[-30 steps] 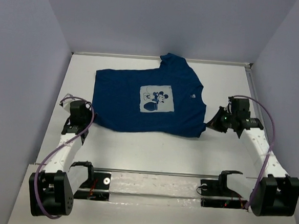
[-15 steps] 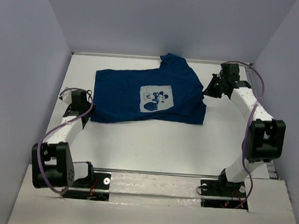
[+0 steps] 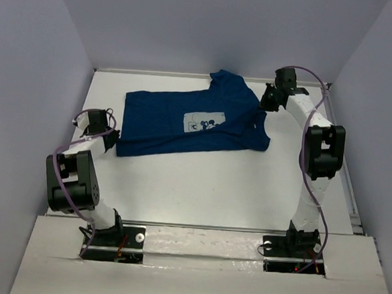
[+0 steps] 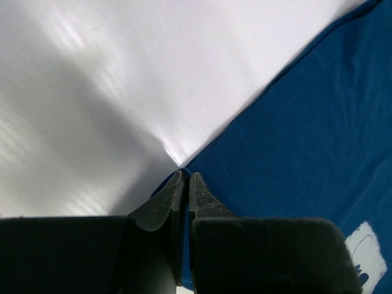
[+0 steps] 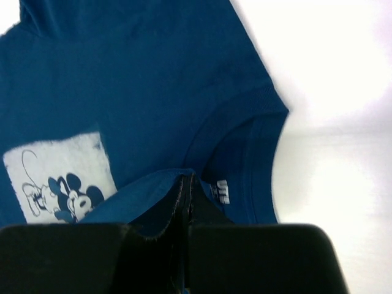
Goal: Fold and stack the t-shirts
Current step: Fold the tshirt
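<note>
Our left gripper (image 4: 185, 179) and right gripper (image 5: 187, 182) each clamp an edge of the dark navy-blue cloth t-shirt (image 3: 161, 121). Gripping both ends should keep our fold even.

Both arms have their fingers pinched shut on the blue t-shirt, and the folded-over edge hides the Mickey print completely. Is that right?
Not completely. The right wrist view shows the Mickey print only partly covered, with Mickey's face visible beside the lifted fold. The rest stands: the left gripper and right gripper have their fingers pinched shut on the t-shirt.
</note>
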